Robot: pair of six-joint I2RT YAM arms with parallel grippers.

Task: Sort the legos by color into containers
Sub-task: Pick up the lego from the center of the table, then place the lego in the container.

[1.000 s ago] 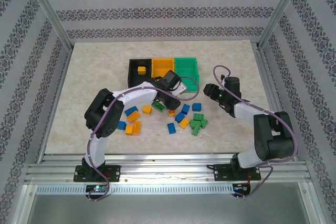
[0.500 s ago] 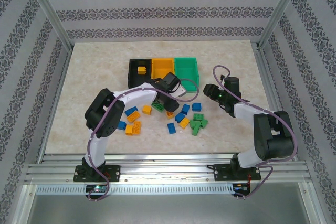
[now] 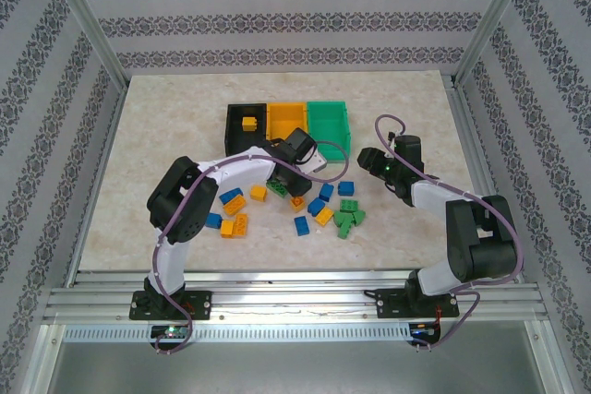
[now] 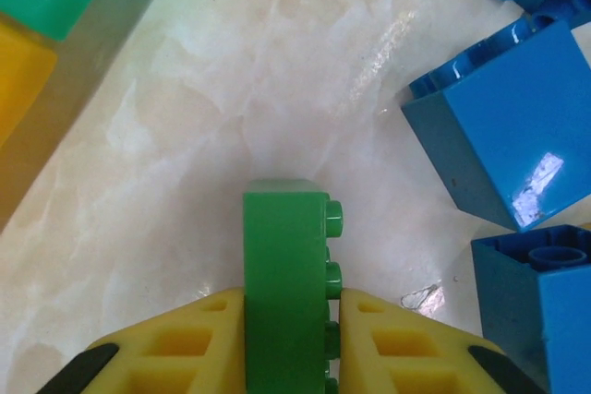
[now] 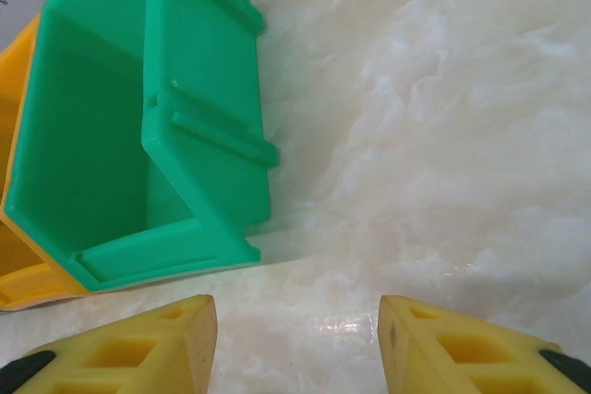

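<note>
Your L gripper [image 4: 288, 343] is clamped on a green lego [image 4: 284, 265], a slim brick w/ studs facing right, low over the marbled table [image 4: 231, 89] beside two blue bricks [image 4: 499, 136]. From above, blue, green & yellow-orange legos [image 3: 301, 225] lie scattered before the joined bins. The black bin [image 3: 232, 123] holds one yellow brick [image 3: 248, 123]. The orange bin [image 3: 286, 117] & green bin [image 5: 102, 163] look bare inside. Your R gripper [image 5: 295, 339] hangs spread, gripping nothing, near the green bin.

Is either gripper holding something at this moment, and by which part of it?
The left gripper is shut on a green lego, pinching its studded face and the opposite face. The right gripper is open and holds nothing.
</note>
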